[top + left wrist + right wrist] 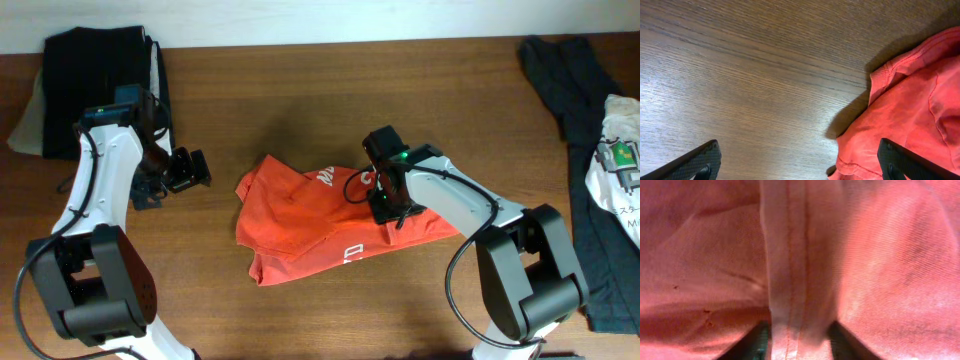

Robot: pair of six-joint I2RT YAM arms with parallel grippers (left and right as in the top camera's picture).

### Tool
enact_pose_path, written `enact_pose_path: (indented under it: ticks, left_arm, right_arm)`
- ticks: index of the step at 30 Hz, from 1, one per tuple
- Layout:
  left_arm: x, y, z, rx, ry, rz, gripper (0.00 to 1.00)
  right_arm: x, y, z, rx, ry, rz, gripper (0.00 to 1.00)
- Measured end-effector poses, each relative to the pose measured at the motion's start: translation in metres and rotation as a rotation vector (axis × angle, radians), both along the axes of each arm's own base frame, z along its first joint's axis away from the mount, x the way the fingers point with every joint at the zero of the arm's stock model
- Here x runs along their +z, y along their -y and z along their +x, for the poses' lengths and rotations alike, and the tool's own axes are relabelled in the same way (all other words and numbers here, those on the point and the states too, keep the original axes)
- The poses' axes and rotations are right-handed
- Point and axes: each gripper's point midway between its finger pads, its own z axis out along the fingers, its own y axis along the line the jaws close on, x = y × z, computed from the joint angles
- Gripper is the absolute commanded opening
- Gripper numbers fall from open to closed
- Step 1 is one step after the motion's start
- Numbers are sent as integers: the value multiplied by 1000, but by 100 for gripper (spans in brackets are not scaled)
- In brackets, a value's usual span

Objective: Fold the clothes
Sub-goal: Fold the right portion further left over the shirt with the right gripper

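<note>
A red-orange T-shirt (300,215) with white lettering lies crumpled in the middle of the wooden table. My right gripper (385,205) is down on its right part and closing on a stitched hem of the T-shirt (800,280), which fills the right wrist view. My left gripper (180,172) is open and empty, just left of the shirt; its wrist view shows the shirt's edge (910,115) on the right between the fingers. Dark grey garments (570,90) and a white garment (620,160) lie at the right edge.
A folded black garment (100,80) on a light one lies at the back left, behind the left arm. The dark and white pile runs along the right table edge. Bare wood (750,85) lies under the left gripper.
</note>
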Motion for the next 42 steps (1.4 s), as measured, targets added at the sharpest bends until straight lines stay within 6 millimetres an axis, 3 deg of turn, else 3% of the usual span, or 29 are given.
enact_pose_path:
  ticks: [6,14,17,28,35,42]
  left_arm:
    - [0,0,0,0,0,0,100]
    - [0,0,0,0,0,0,99]
    - [0,0,0,0,0,0,99]
    - [0,0,0,0,0,0,100]
    - [0,0,1,0,3,0,99]
    - [0,0,1,0,5,1,100]
  right_arm:
    - [0,3,2,-5,10,-15,31]
    - [1,2,6,-7,26,-13,31]
    - [1,1,6,-9,28,-11,4]
    - [3,-1,11,-103,47,8,4]
    - [52,-25,23,-90,120,148,4]
    - [54,-47,12,-38,98,193,4]
